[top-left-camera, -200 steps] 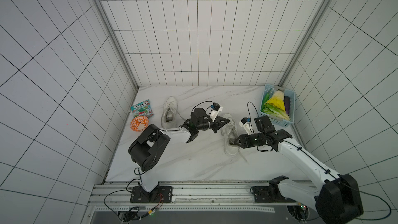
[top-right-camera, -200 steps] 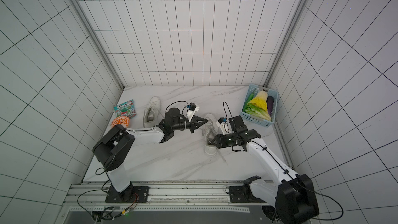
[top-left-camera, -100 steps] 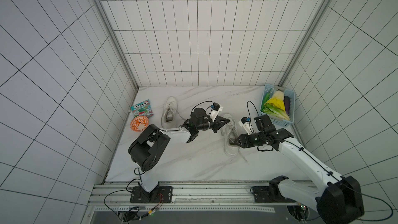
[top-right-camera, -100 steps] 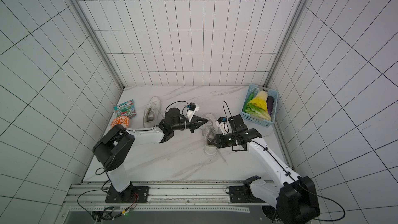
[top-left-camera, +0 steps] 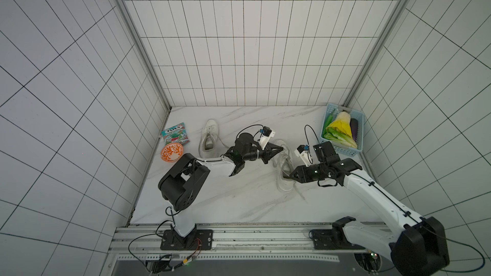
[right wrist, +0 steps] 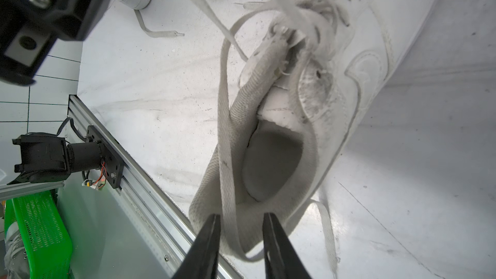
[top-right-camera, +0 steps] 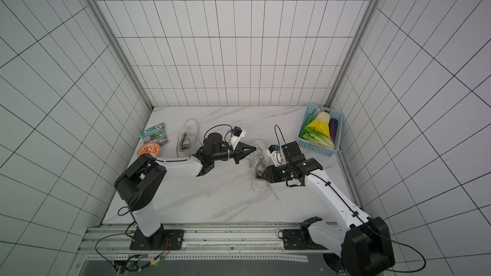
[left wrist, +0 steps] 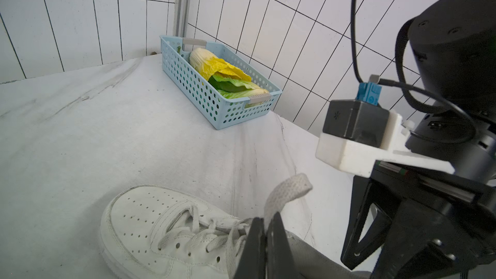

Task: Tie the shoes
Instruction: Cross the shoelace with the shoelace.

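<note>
One white shoe (top-left-camera: 210, 139) (top-right-camera: 188, 139) lies at the back left, untouched, its laces loose. The other shoe (top-left-camera: 284, 168) (top-right-camera: 259, 171) (left wrist: 150, 224) (right wrist: 362, 49) lies mid-table between my arms. My left gripper (top-left-camera: 281, 150) (top-right-camera: 255, 149) (left wrist: 267, 224) is shut on one flat lace (left wrist: 287, 186) above this shoe's tongue, holding it raised. At the heel, my right gripper (top-left-camera: 291, 176) (top-right-camera: 263, 176) (right wrist: 241, 218) stands open. A long lace loop (right wrist: 224, 130) runs across the shoe's opening and down between its fingers, with a gap on either side.
A blue basket (top-left-camera: 342, 131) (top-right-camera: 320, 134) (left wrist: 214, 87) of vegetables stands at the back right. An orange bowl (top-left-camera: 172, 152) and a snack packet (top-left-camera: 176, 134) lie by the left wall. A green crate (right wrist: 40, 232) sits below the table's front rail.
Both arms stay about where they were. The right gripper's jaws have come somewhat closer together around the lace loop.
</note>
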`<act>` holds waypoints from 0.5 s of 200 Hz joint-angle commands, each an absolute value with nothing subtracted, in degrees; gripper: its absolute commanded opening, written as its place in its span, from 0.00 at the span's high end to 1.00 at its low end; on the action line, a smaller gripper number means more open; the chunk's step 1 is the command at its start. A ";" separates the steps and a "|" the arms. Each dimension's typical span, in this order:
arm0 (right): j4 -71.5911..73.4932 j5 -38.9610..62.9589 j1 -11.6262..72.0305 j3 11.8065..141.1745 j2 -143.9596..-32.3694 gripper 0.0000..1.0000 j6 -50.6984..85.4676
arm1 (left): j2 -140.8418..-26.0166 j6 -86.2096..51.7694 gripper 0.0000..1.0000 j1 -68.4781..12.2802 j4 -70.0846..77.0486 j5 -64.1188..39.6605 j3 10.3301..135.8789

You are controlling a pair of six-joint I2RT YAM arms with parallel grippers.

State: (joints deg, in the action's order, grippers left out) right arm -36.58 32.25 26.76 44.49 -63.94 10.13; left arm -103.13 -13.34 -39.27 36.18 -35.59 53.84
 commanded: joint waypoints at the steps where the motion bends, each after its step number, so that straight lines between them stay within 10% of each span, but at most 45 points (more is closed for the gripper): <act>1: -37.58 33.13 27.36 44.08 -63.98 0.69 10.37 | -101.78 -13.36 1.00 -39.24 37.16 -35.09 53.39; 100: -37.41 34.60 21.94 47.78 -59.61 1.00 9.33 | -101.07 -12.92 1.00 -39.24 38.35 -34.63 52.04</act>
